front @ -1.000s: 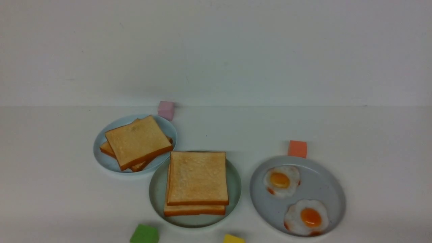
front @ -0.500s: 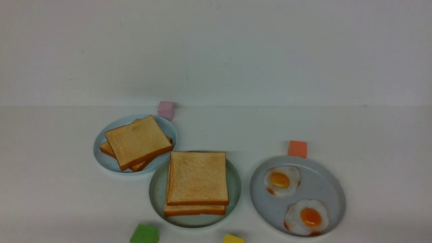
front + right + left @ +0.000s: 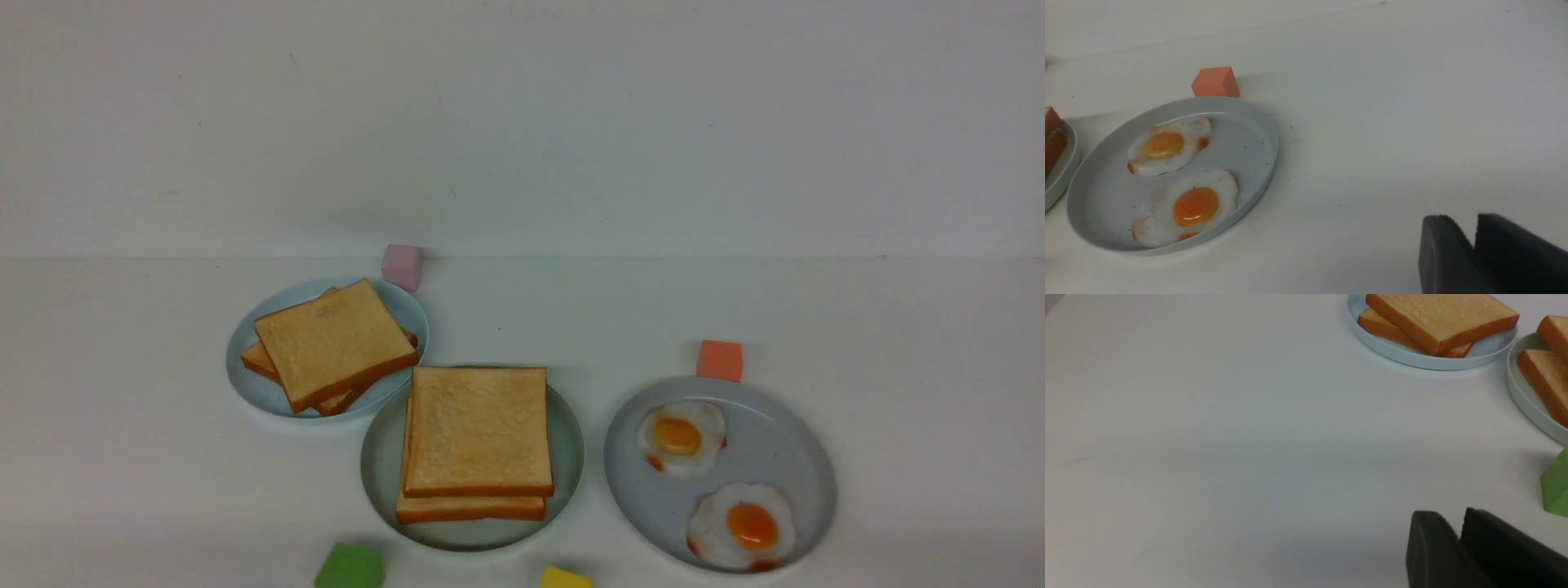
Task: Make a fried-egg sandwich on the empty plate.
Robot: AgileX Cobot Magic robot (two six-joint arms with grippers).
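Front view: the fried-egg sandwich (image 3: 478, 441) sits on the mint-green plate (image 3: 571, 465) at six o'clock on the table (egg hidden). Toast plate (image 3: 261, 392) at ten, egg plate (image 3: 767, 449) at three. Left gripper (image 3: 1457, 533) and right gripper (image 3: 1472, 241) show only a narrow slit, holding nothing; I cannot tell whether they count as parted.

A white table (image 3: 898, 327) is seen before a pale wall. Near the middle front, the mint-green plate (image 3: 375, 465) is occupied by the fried-egg sandwich (image 3: 478, 441), of which only two stacked toast slices are shown; no egg can be made out between them. Behind it to the left, a pale-blue plate (image 3: 253, 384) is loaded with fanned toast slices (image 3: 331, 343). To the right, two fried eggs (image 3: 682, 437) are laid on a speckled grey plate (image 3: 784, 457). A pink cube (image 3: 402, 265), an orange cube (image 3: 720, 360), a green cube (image 3: 351, 566) and a yellow cube (image 3: 565, 578) are scattered around the plates.
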